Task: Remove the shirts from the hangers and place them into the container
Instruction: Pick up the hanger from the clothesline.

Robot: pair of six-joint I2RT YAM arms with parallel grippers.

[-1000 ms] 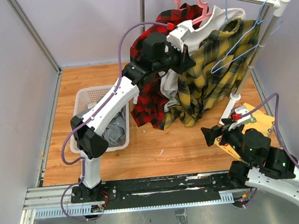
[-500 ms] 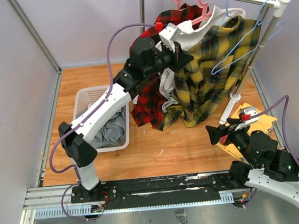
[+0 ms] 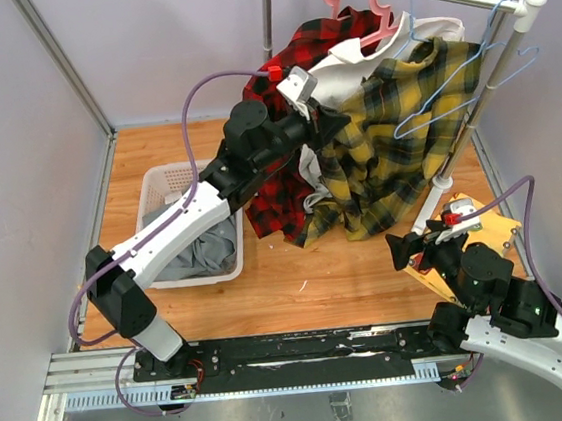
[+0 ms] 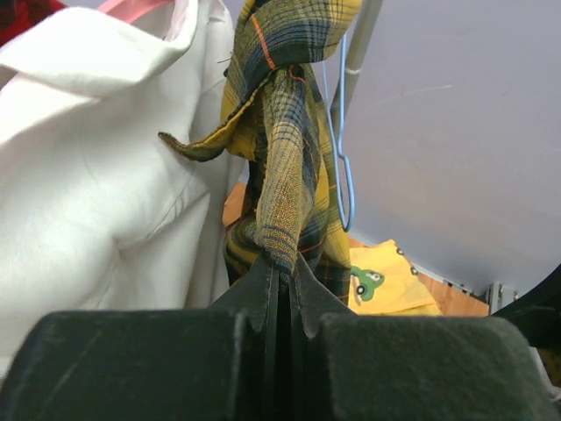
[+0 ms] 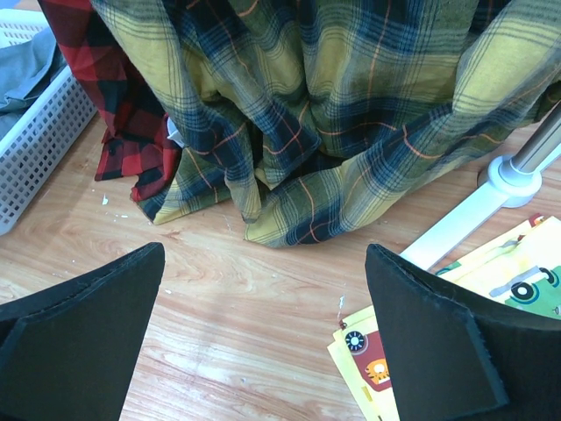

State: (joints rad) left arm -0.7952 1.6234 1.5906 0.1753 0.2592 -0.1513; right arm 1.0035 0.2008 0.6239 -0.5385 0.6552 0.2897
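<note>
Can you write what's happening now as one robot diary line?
left gripper: shut on yellow plaid shirt | right gripper: open, empty | basket: grey shirt inside

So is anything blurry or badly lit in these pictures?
Left wrist view: the dark left fingers look soft up close, the yellow plaid shirt they pinch is sharp. Right wrist view: crisp, evenly lit, right fingers plain black. Top view: soft even light, faint shadows.
</note>
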